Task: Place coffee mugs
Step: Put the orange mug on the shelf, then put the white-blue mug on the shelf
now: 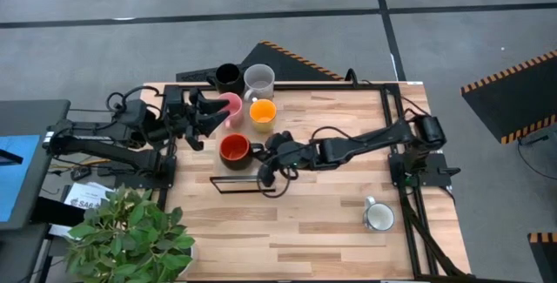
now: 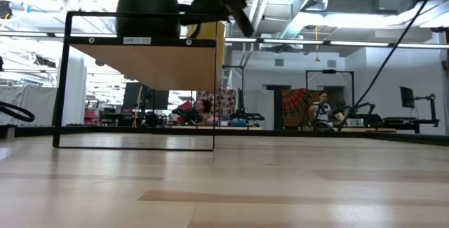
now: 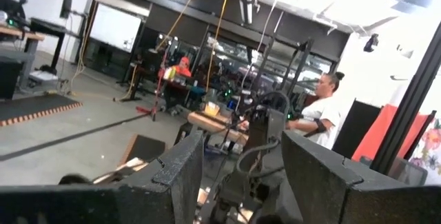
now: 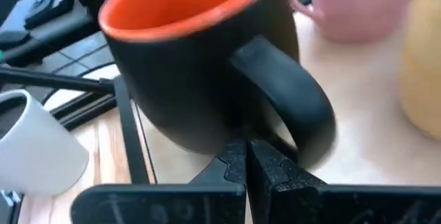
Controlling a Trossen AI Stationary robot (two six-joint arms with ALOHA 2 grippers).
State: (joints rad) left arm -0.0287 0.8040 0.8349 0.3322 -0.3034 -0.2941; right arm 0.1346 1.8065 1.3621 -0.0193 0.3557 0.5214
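The red-orange mug [image 1: 233, 148], dark outside [image 4: 200, 65], stands upright on the wood-topped shelf [image 2: 140, 59] and shows dark in the low view [image 2: 147, 7]. My right gripper [image 1: 266, 158] [image 4: 247, 160] is shut at its handle [image 4: 289, 100], on the mug's right. The pink mug [image 1: 231, 106], orange-yellow mug [image 1: 263, 111], pale grey mug [image 1: 259, 78] and black mug [image 1: 228, 77] stand upright, close together at the far side. The white mug [image 1: 379, 218] stands alone, near right. My left gripper [image 1: 198, 113] [image 3: 238, 182] is open, just left of the pink mug. My right gripper's shut fingertips [image 4: 234, 156] point level from the table's right at the lower end of the red-orange mug's handle [image 4: 275, 124]. The handle is not between the fingers. I cannot tell whether the tips touch it. The mug rests on the shelf.
The shelf's black wire frame [image 1: 235, 184] stands mid-table, near side of the red-orange mug. A potted plant [image 1: 130, 231] fills the near left corner. Black rails [image 1: 387, 117] run along the table's right and far edges. Bare wood lies in the near middle [image 1: 296, 231].
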